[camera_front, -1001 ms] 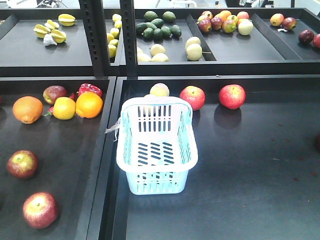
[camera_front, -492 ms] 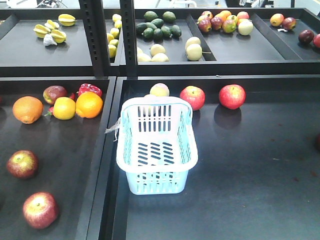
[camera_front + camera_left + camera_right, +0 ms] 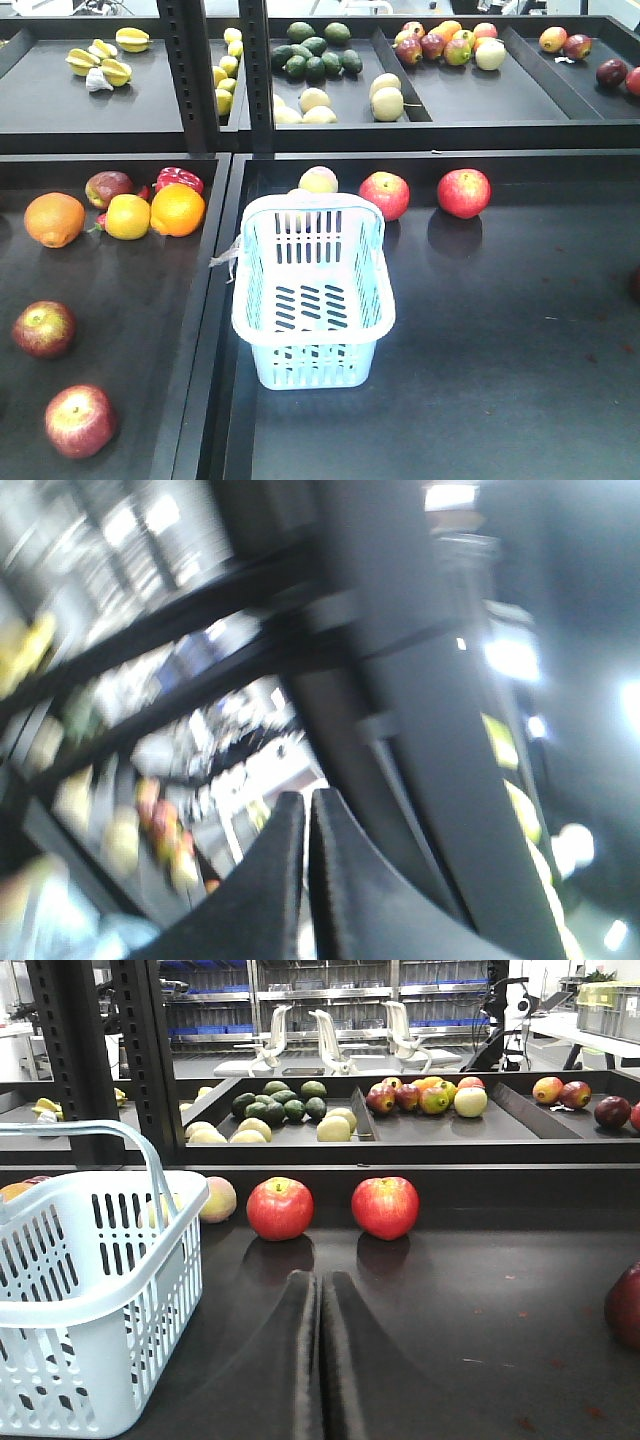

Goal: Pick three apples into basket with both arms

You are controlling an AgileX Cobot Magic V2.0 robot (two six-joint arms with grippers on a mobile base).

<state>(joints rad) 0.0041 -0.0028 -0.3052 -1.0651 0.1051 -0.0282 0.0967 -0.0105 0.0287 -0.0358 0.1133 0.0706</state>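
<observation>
The pale blue basket (image 3: 243, 290) stands empty near the left edge of the right tray. Two red apples (image 3: 385, 195) (image 3: 464, 192) lie behind it. In the left tray lie two darker red apples (image 3: 44, 328) (image 3: 80, 420). Neither arm shows in the front view. In the right wrist view my right gripper (image 3: 320, 1278) is shut and holds nothing, low over the tray. The basket (image 3: 60, 1405) is to its left and the two red apples (image 3: 280, 1208) (image 3: 385, 1207) are ahead. The left wrist view is blurred; my left gripper (image 3: 308, 798) is shut on nothing, facing a black post.
Oranges (image 3: 178, 209) (image 3: 55, 219), a yellow fruit (image 3: 128, 216) and a dark red fruit (image 3: 108, 187) sit in the left tray. A pale fruit (image 3: 318, 179) lies behind the basket. Black posts (image 3: 190, 75) stand in front of more trays of fruit. A dark apple (image 3: 625, 1305) lies far right.
The front view has shifted very slightly. Neither the basket nor any fruit has moved.
</observation>
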